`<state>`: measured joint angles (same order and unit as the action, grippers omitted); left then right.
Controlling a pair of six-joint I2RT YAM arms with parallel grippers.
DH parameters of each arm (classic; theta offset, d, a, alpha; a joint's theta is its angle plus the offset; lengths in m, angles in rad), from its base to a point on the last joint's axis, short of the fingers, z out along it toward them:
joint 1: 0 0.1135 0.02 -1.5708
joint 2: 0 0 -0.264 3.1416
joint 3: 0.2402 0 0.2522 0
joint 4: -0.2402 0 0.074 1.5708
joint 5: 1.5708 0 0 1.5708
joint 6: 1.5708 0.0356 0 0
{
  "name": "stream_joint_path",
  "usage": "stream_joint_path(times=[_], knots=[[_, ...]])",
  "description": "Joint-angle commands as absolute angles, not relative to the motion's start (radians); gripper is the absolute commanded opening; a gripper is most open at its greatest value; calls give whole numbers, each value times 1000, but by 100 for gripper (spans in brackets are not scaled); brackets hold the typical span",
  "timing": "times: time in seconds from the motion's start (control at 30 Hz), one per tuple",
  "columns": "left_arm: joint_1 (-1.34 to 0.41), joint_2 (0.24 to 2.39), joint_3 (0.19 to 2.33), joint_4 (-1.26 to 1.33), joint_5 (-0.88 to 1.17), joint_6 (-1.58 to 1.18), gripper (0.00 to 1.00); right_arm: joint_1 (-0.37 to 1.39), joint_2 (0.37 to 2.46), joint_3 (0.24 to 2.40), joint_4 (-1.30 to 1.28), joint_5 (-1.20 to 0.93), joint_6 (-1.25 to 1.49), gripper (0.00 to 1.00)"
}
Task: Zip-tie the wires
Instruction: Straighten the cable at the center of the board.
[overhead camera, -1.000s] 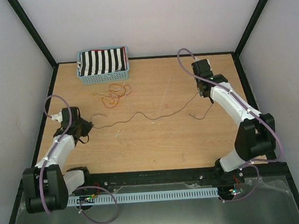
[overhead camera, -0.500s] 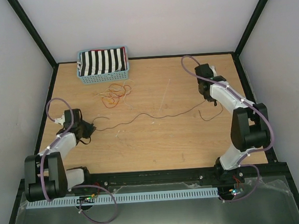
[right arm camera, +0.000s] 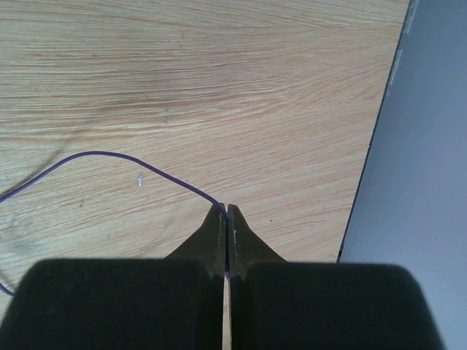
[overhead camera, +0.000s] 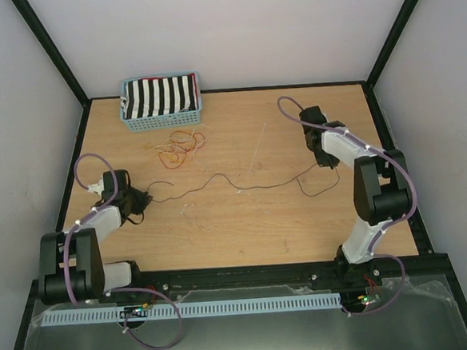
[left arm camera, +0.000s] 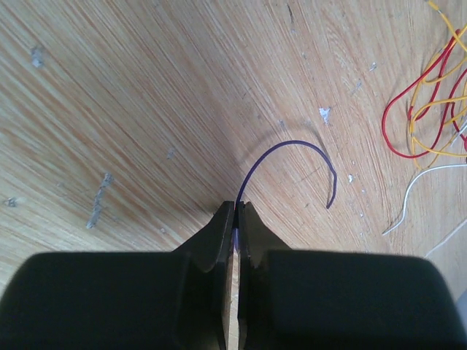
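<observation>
At the table's (overhead camera: 245, 230) nine o'clock side, the left gripper (overhead camera: 141, 201) is pinched tight on one end of a dark wire (overhead camera: 258, 187), and a short tail curls free beyond its tips. Red, orange and yellow wires (overhead camera: 179, 147) lie looped toward ten o'clock, near a blue basket (overhead camera: 165, 120). At three o'clock, the right gripper (overhead camera: 326, 160) is clamped on the dark wire's other end.

A basket (overhead camera: 162, 121) sits at the back left corner of the bench (overhead camera: 245, 230). Just before it lies a tangle of wires (overhead camera: 179, 147). Nearer, one long wire (overhead camera: 236, 187) stretches across the bench's middle, from the left arm's fingers (left arm camera: 208, 244) to the right arm's fingers (right arm camera: 208, 244).
</observation>
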<state>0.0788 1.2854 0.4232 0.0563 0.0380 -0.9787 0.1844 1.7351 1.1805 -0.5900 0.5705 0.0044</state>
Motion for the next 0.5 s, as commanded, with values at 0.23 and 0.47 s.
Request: stream_joint_path(times=[0.23,0.47], knots=[[75,1346,408,75,8,-976,20,185,1763,1207,-628,484,4,17],[83,1327,413,76,7,-963,31,186,1719,1246,-663,370,-8,40]])
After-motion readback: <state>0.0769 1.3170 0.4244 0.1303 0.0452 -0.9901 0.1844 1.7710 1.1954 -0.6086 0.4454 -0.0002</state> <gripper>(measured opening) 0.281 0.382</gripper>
